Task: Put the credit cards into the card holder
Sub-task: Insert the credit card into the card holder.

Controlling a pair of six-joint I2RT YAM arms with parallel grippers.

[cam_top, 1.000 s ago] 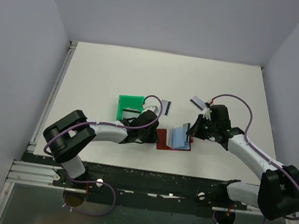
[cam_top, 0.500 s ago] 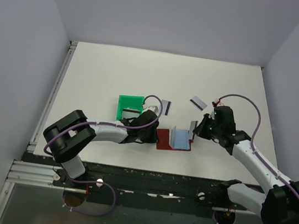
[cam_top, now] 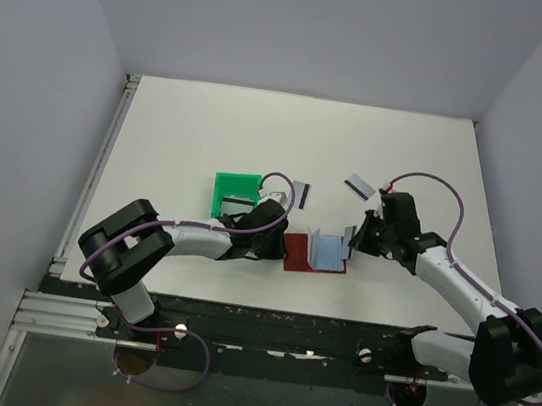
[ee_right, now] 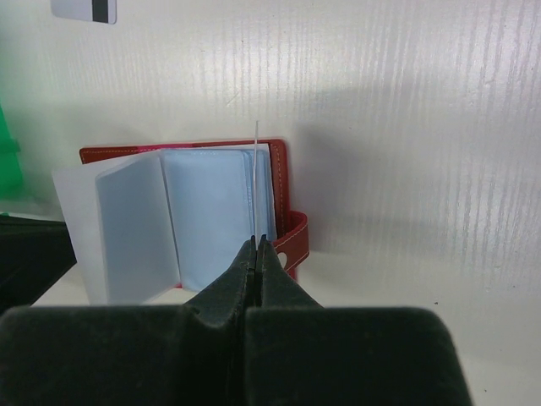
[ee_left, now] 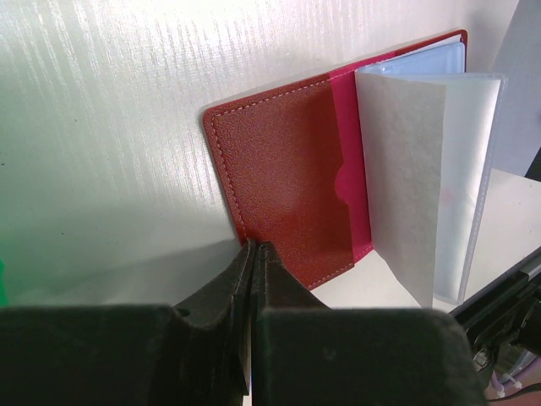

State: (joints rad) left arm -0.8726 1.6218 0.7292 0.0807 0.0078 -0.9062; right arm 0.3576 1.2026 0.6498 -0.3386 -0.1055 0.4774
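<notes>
The card holder (cam_top: 297, 253) lies open on the table, dark red outside with light blue sleeves (ee_right: 207, 211), one clear leaf (ee_left: 406, 178) standing up. My left gripper (cam_top: 279, 245) is shut on the near corner of its red left cover (ee_left: 287, 169), jaw tips (ee_left: 254, 247) pressed together at the edge. My right gripper (ee_right: 265, 242) is shut on a credit card (ee_right: 256, 169), seen edge-on and held upright over the holder's right-hand sleeves. Two other credit cards (cam_top: 359, 185) (cam_top: 299, 194) lie flat behind the holder.
A green plastic tray (cam_top: 236, 186) stands left of the holder behind my left arm, with a grey card (cam_top: 238, 202) lying in it. A red strap with a snap (ee_right: 294, 241) sticks out of the holder's right edge. Grey walls close in the table on three sides.
The holder's clear leaf has stayed upright. My right gripper swung out to the right, then came back toward the holder with the card. The left arm has held still.
</notes>
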